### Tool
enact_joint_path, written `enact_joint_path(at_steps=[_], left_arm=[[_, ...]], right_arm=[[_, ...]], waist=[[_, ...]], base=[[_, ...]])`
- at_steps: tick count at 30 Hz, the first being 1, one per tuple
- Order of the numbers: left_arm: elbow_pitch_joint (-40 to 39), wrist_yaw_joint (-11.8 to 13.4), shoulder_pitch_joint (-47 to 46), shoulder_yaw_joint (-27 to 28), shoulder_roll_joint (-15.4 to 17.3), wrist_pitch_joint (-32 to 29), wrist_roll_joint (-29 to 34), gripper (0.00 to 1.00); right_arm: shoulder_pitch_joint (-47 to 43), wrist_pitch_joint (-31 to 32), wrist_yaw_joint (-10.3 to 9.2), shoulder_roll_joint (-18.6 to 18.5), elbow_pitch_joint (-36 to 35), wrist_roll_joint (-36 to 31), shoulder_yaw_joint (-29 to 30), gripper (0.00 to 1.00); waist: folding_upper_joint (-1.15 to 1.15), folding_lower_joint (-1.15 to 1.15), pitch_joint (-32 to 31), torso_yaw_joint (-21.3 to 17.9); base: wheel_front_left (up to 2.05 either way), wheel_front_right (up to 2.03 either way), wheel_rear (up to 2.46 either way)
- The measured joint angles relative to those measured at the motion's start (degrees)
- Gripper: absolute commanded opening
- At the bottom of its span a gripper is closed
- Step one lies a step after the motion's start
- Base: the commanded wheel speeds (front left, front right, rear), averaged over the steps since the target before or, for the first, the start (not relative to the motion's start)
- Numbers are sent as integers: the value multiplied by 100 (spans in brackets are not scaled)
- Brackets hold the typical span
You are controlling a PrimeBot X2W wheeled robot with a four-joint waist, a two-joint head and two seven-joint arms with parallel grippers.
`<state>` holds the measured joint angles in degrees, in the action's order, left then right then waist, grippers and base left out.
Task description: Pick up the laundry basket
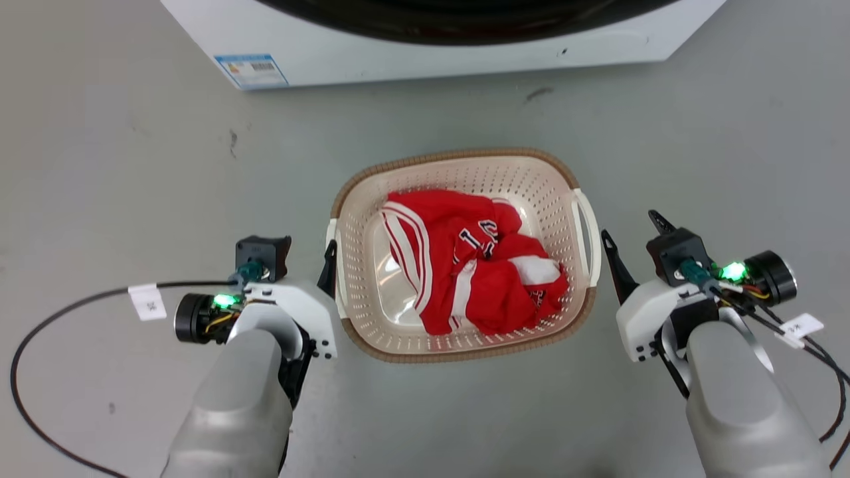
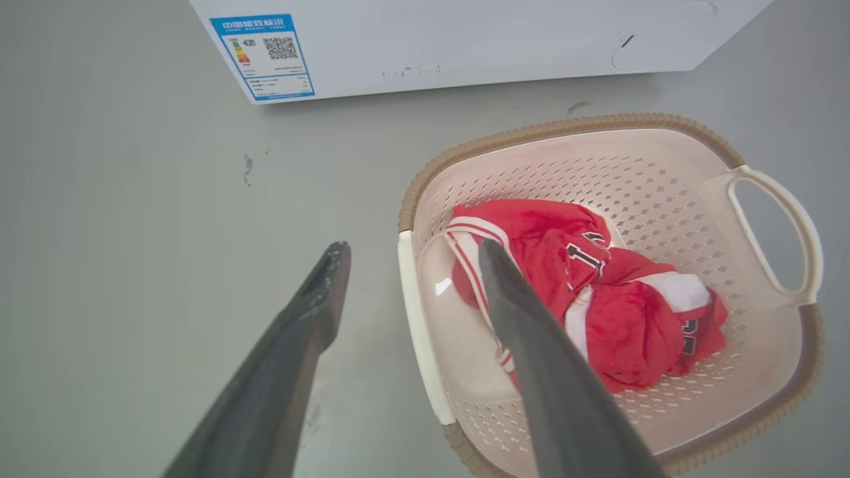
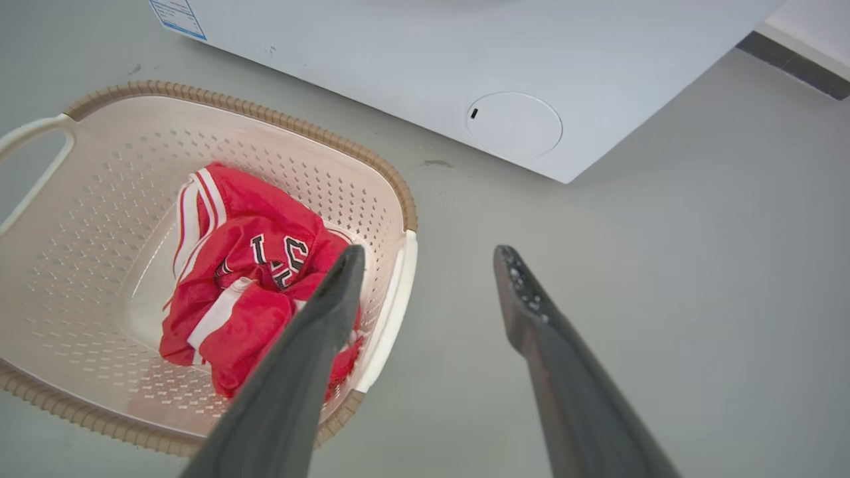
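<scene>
The laundry basket stands on the floor between my two arms: cream, perforated, with a brown rim. A crumpled red and white garment lies inside it. My left gripper is open beside the basket's white left handle, which shows between its fingers in the left wrist view. My right gripper is open too, just outside the white right handle. In the right wrist view that gripper has one finger over the basket's edge and one over bare floor. Neither gripper holds anything.
A white washing machine stands just beyond the basket, its dark door at the top edge. A black cable loops over the grey floor at my left, and more cables hang by my right wrist.
</scene>
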<state>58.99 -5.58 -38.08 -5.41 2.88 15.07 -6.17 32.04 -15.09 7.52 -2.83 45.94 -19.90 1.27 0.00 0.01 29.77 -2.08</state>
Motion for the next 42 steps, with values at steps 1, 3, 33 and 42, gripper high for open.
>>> enact_joint_path(at_steps=[1,3,33,42], left_arm=[[131,-4,-108,-15,0,0,-7,100],[364,-32,-324,-47,0,0,-18,100],[1419,-147,-1444,-609,-2,-121,-436,100],[1437,-149,-1561,-890,-2,-198,-638,98]], right_arm=[[96,0,0,-1,115,-27,7,100],[272,0,0,0,301,-44,14,100],[1868,43,0,-4,2437,-714,675,100],[2030,177,0,-3,2606,-776,750,100]], waist=[[0,0,77,-1],[0,0,229,-3],[0,-1,1686,131],[0,-1,1873,179]], base=[[0,0,0],[0,0,0],[0,0,0],[0,0,0]])
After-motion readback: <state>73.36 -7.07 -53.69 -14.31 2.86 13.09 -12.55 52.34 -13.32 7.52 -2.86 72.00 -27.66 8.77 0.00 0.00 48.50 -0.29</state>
